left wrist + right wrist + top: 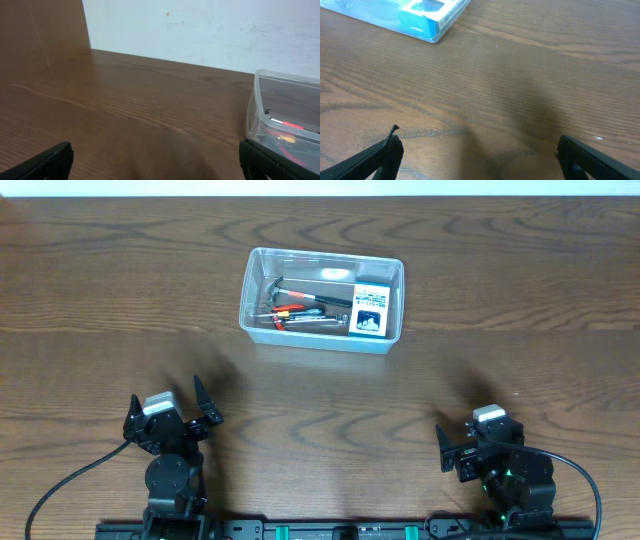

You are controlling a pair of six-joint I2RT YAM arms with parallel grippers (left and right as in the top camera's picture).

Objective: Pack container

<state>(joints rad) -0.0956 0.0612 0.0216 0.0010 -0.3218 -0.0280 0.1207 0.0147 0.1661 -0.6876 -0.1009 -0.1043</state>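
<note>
The clear plastic container (316, 340) stands at the far middle of the table. Inside it lie several hand tools with red and black handles (298, 308) and a small blue-and-white box (369, 311) at its right end. My left gripper (168, 402) is open and empty at the near left, well short of the container. My right gripper (482, 432) is open and empty at the near right. In the left wrist view the container (280, 107) shows at the right, beyond the open jaws (155, 160). In the right wrist view its corner (432, 34) shows at the top left, far from the open jaws (477, 152).
The wooden table (120, 300) runs to a pale wall (210, 30) at the far side. Black cables (70, 485) trail from both arm bases at the near edge.
</note>
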